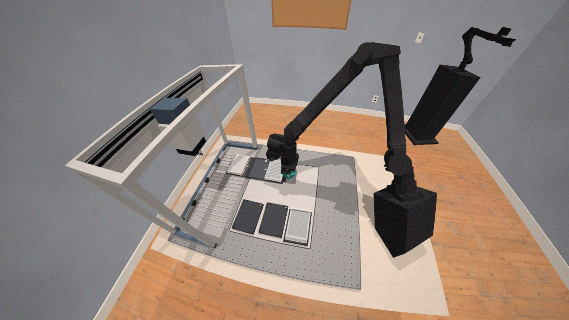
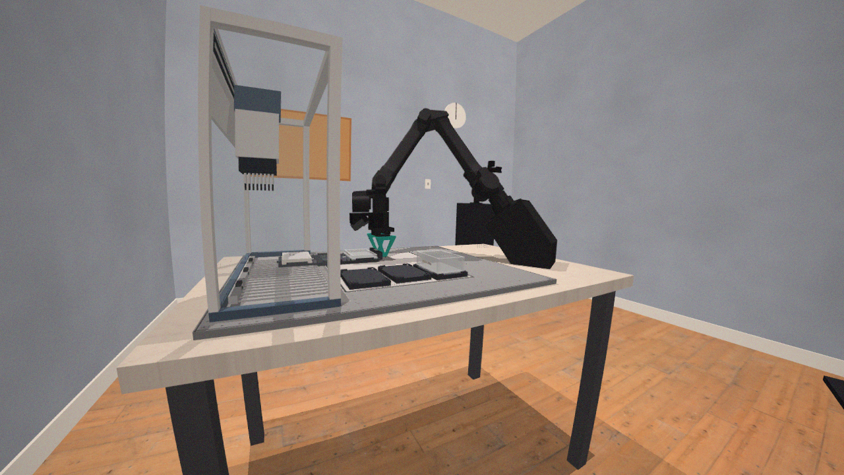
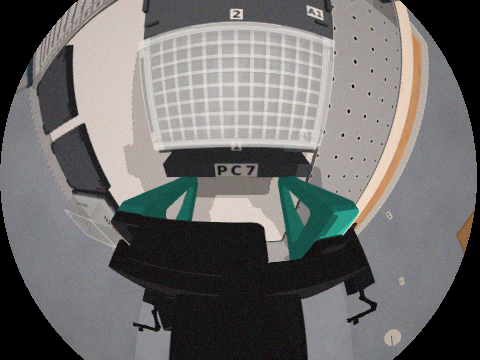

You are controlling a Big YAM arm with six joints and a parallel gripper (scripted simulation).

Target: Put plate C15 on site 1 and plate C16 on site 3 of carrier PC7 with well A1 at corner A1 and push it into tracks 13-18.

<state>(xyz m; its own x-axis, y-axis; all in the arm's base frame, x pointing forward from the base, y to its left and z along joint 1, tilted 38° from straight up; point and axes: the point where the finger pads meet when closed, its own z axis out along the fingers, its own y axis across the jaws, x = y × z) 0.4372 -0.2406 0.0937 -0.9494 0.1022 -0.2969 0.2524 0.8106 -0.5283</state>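
Claw (image 3: 236,207) spread apart, gripping nothing, just behind handle of carrier PC7 (image 3: 235,171); gridded plate (image 3: 236,90) on site 1.

This is looking like a laboratory automation room. A framed liquid-handling instrument (image 2: 206,177) with a pipetting head (image 2: 256,132) is standing on the tabletop (image 2: 365,336), and well plates are sitting beside its loading rails (image 2: 283,280).

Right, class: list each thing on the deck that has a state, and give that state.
Claw: open, holding nothing.
Carrier PC7: partly on the rails, handle end out.
Site 1 plate: on carrier.
Site 3 plate: on carrier.
Site 2: empty.
Nest S2: empty.
Nest S3: empty.
Deep-well block: on nest S1.
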